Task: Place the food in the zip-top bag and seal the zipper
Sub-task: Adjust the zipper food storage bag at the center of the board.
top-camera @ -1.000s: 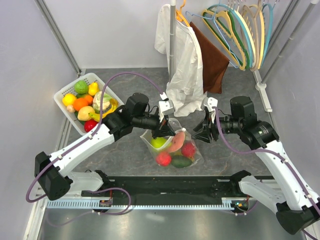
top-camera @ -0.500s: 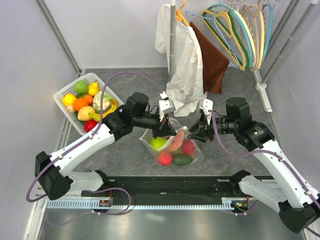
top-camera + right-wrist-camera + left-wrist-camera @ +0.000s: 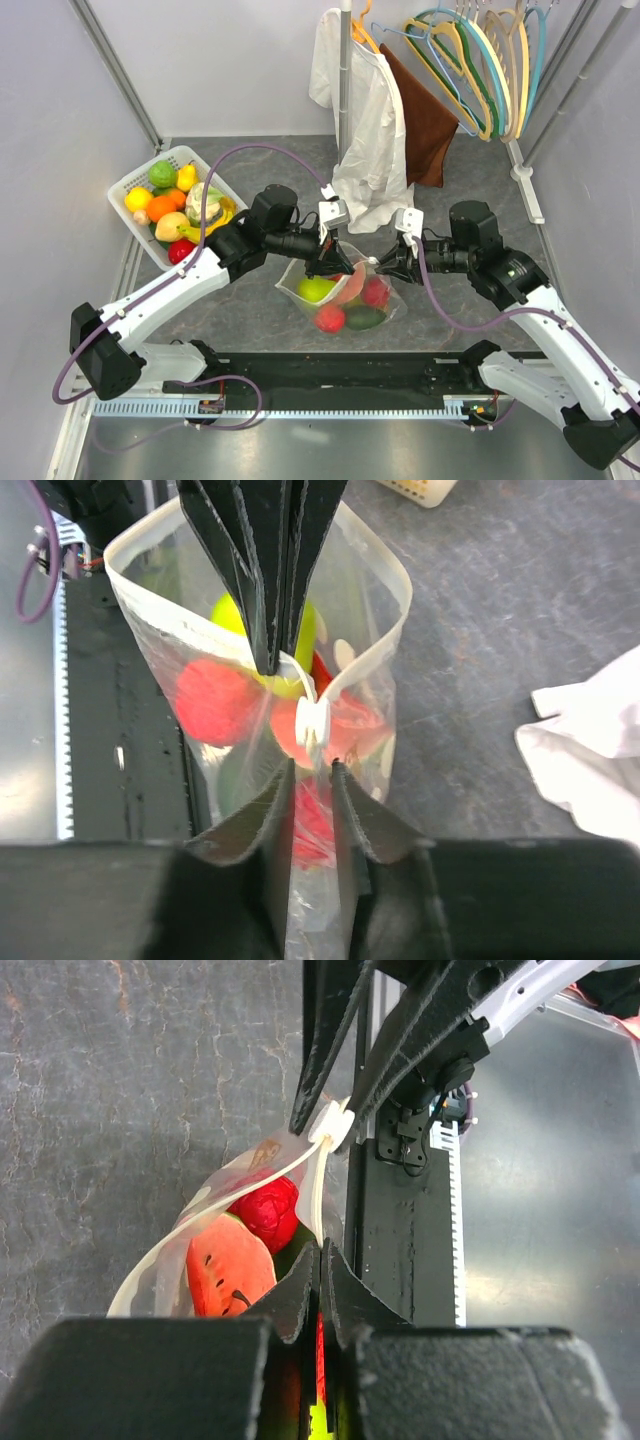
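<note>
The clear zip-top bag [image 3: 290,287] stands on the table and holds the food: a green apple [image 3: 316,288], a watermelon slice [image 3: 350,285], a red apple [image 3: 376,293], a red fruit [image 3: 328,318] and a dark green one [image 3: 364,320]. My left gripper [image 3: 335,262] is shut on the bag's zipper edge [image 3: 316,1195], seen in its wrist view [image 3: 320,1250]. The white slider tab [image 3: 313,720] sits on the track just past my right gripper [image 3: 312,768], which is narrowly open with bag film between the jaws. The bag's mouth [image 3: 380,610] gapes open beyond the slider.
A white lattice basket [image 3: 128,182] with several more fruits stands at the back left. A white shirt [image 3: 365,130], a brown cloth [image 3: 425,120] and hangers [image 3: 480,60] hang at the back. A black bar [image 3: 340,375] runs along the near edge.
My right gripper has moved only slightly left, close to the bag's mouth at the slider. The left gripper has kept its hold and barely moved.
</note>
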You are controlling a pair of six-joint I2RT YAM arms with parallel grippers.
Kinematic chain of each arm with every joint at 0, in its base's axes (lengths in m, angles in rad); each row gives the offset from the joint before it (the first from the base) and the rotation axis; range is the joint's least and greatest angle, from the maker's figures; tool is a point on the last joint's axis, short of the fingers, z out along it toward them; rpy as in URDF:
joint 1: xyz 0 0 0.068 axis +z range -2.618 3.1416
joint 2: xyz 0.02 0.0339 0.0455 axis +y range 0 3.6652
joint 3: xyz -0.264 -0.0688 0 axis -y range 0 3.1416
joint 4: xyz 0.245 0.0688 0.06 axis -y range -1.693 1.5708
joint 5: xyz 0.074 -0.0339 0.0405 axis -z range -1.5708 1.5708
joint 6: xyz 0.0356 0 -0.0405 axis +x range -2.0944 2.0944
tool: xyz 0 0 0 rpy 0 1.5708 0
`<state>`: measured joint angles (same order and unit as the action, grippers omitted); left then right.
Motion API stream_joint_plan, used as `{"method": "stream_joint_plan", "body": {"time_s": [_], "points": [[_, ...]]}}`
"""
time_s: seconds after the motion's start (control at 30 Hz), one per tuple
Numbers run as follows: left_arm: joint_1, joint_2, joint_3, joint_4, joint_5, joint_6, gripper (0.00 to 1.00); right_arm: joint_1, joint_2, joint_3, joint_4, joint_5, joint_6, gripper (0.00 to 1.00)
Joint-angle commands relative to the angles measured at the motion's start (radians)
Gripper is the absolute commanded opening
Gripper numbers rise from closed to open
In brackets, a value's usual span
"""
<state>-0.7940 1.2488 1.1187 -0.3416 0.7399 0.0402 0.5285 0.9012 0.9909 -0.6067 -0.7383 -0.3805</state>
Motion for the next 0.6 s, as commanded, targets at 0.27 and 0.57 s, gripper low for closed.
{"method": "stream_joint_plan", "body": {"time_s": [0.27, 0.57], "points": [[-0.010, -0.014, 0.000, 0.055, 0.062, -0.031, 0.02, 0.005, 0.011, 0.002, 0.067, -0.029, 0.037, 0.29], [-0.001, -0.011, 0.030, -0.022, 0.021, -0.031, 0.33, 0.007, -0.001, 0.018, 0.065, 0.004, 0.045, 0.00]]}}
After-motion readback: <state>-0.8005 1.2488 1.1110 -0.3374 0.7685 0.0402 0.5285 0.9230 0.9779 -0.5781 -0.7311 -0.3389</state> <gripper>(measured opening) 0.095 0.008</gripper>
